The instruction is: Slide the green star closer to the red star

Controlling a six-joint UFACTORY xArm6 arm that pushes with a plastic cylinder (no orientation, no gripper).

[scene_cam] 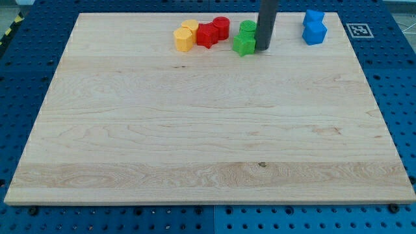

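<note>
My tip point(263, 48), a bare rod with no pincer, touches the green star-shaped block point(244, 44) on its right, a small gap remaining to the red star-shaped block point(207, 35) leftward.

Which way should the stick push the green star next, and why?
Probably a short push toward the view's left. My tip sits right beside the green star, on its right side, seemingly touching it. The red star lies to the left of the green star with a small gap between them, so pushing left should close that gap.
</note>
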